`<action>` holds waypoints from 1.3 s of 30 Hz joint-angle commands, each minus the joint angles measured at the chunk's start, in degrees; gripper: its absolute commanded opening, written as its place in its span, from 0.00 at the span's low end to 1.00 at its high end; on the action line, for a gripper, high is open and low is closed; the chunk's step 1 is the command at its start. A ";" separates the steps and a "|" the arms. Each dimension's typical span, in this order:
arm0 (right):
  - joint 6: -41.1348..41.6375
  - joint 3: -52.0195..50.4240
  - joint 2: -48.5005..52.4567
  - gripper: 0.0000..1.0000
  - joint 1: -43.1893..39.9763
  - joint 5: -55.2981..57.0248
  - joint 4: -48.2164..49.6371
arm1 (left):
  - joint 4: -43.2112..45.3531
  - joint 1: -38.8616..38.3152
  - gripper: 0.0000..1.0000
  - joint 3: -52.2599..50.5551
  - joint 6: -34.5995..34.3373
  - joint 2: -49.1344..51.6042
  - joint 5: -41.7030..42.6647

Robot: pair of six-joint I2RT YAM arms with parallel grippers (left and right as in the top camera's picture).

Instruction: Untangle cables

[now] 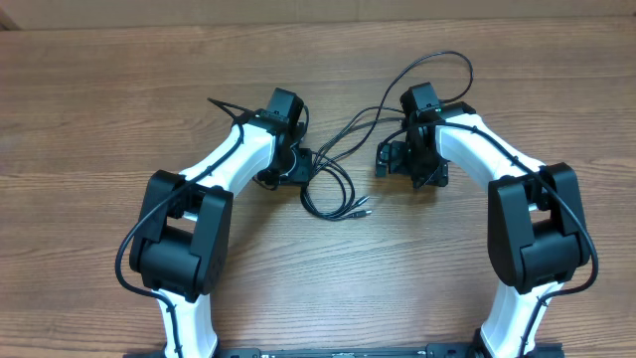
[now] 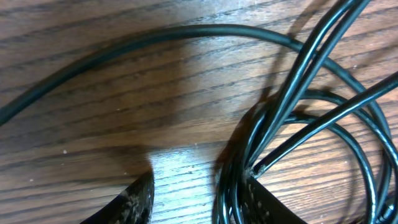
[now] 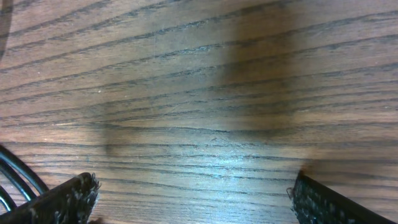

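The cables [image 1: 333, 184] are thin black cords lying tangled on the wood between my two arms. A loop runs back toward the right arm, and metal-tipped plugs [image 1: 362, 209] point to the front right. My left gripper [image 1: 303, 164] is low at the tangle's left edge. In the left wrist view it [image 2: 202, 196] stands partly open. A bundle of the cables [image 2: 231, 186] lies inside the jaws against the right finger [image 2: 267, 205], with bare wood between the bundle and the left finger [image 2: 140, 202]. My right gripper [image 3: 193, 190] stands wide open over bare wood, and the cables [image 3: 15, 174] pass outside its left finger.
The wooden table [image 1: 99, 109] stretches to the left, right and front of the arms. Thicker black arm wires [image 1: 437, 70] arc over the right wrist. The table's far edge [image 1: 318, 22] runs along the top of the overhead view.
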 commanded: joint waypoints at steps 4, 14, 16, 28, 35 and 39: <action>-0.46 -5.16 8.02 1.00 0.76 -8.00 1.25 | -1.70 -0.44 0.45 -0.92 -0.57 1.05 -7.50; -0.52 -1.84 7.61 1.00 0.76 -9.31 -2.75 | -2.34 -0.44 0.42 -1.49 -0.55 1.05 -12.98; -4.24 0.04 6.43 1.00 0.94 -14.84 -5.14 | -2.32 -0.44 0.42 -1.49 -0.57 1.05 -12.94; -8.04 0.90 3.61 1.00 9.14 -20.96 -2.60 | -2.21 -0.42 0.43 -1.49 -0.57 4.04 -10.34; 6.34 0.13 3.63 1.00 15.17 0.79 0.83 | -2.69 -0.22 0.43 -1.44 -0.57 4.59 -10.34; 11.56 -0.44 3.98 1.00 17.44 7.43 3.80 | -3.13 -0.22 0.44 -1.44 -0.57 4.59 -10.34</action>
